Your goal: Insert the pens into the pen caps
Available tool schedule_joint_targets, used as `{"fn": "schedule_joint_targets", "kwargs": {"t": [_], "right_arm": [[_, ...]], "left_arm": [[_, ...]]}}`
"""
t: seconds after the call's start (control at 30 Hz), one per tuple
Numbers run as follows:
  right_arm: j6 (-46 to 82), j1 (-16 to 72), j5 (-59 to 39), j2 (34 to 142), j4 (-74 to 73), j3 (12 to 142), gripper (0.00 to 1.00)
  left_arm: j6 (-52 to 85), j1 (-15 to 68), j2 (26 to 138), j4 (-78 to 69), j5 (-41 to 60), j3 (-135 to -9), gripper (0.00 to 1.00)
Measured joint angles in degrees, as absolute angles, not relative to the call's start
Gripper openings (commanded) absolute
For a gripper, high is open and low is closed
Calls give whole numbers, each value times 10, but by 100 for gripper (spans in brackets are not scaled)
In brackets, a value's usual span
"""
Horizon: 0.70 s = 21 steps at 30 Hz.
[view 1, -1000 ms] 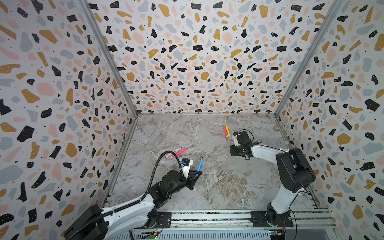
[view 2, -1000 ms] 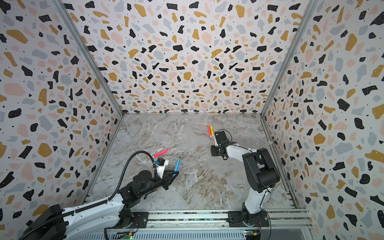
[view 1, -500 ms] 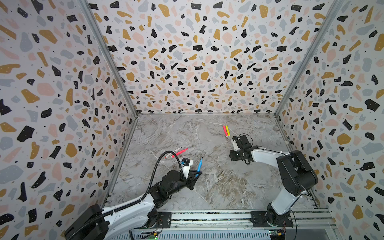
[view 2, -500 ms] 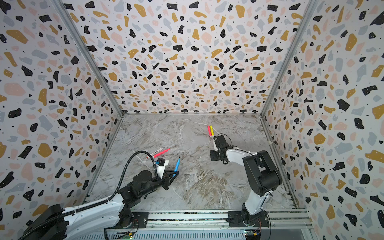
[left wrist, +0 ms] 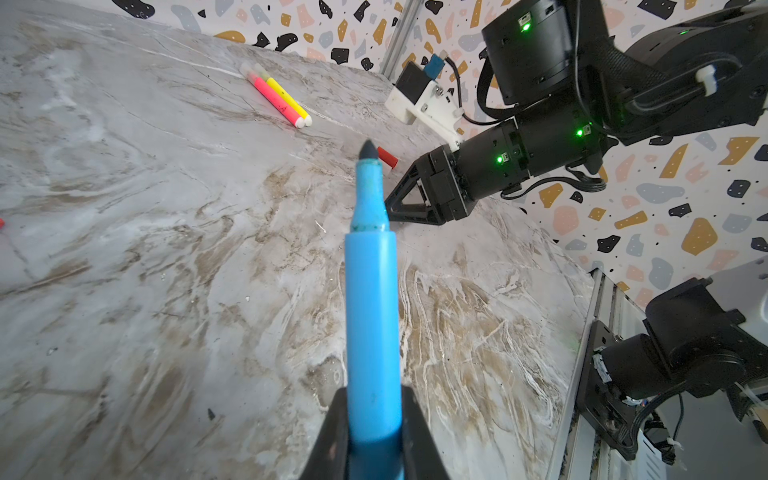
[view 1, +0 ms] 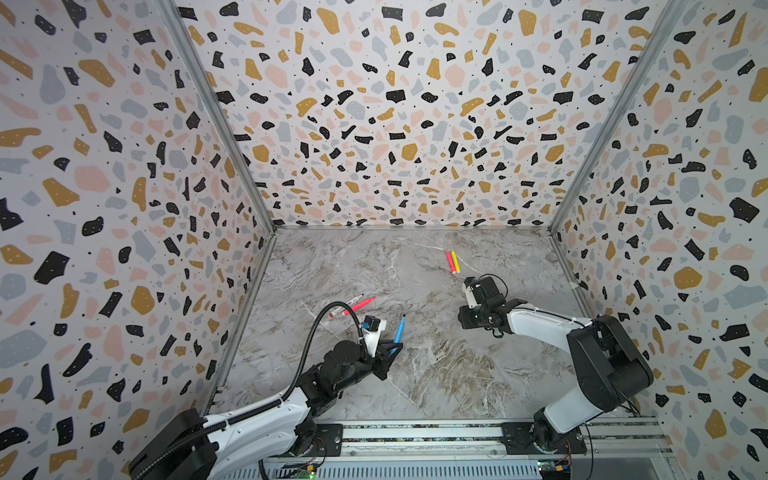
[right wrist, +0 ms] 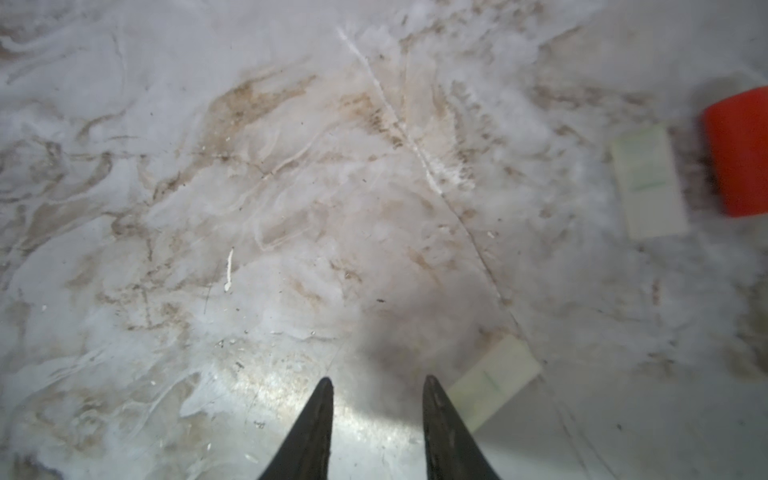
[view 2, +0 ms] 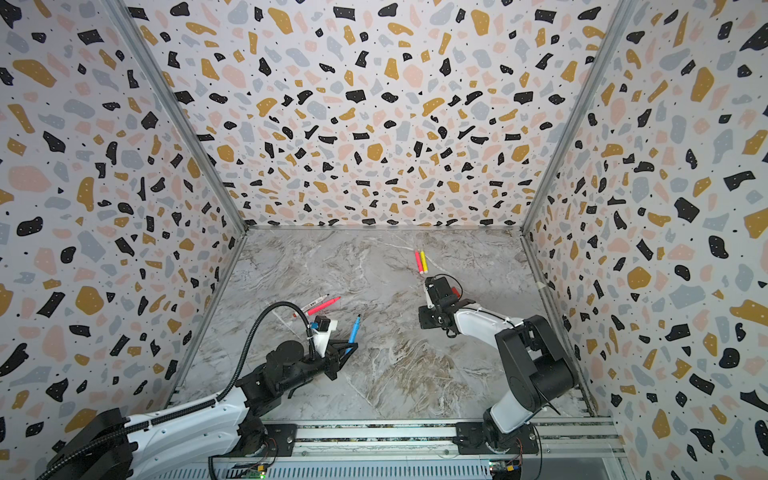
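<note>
Blue pen [left wrist: 371, 291] is clamped by its tail end in the left gripper [left wrist: 372, 401], nib pointing toward the red cap [left wrist: 386, 157] but well short of it. Light, stiff, slick plastic I'd guess, so grab mid-barrel. Right gripper [right wrist: 376, 386], near that cap, is narrowly parted and empty.

Walls [view 1: 374, 104] flecked black, ochre, pink and grey enclose a grey-brown marbled floor [view 1: 436, 374], joined by metal corner posts [view 1: 216, 116]. A bright glare [right wrist: 374, 419] lies on it just beneath the right gripper [right wrist: 378, 380].
</note>
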<state>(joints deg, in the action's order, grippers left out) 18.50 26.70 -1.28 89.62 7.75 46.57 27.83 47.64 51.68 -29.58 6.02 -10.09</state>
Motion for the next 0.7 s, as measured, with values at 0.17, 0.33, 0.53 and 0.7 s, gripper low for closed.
{"fn": "schedule_joint_targets", "kwargs": {"t": [0.17, 0.33, 0.53, 0.7], "right_arm": [[213, 266, 33, 876, 112, 499, 54], [247, 261, 69, 881, 136, 521, 55], [285, 259, 93, 916, 161, 521, 54], [300, 259, 98, 934, 166, 521, 52]], "left_arm": [[278, 476, 510, -295, 58, -101, 0], [278, 476, 508, -292, 55, -101, 0], [278, 476, 508, -283, 54, -101, 0], [278, 476, 503, -281, 51, -101, 0]]}}
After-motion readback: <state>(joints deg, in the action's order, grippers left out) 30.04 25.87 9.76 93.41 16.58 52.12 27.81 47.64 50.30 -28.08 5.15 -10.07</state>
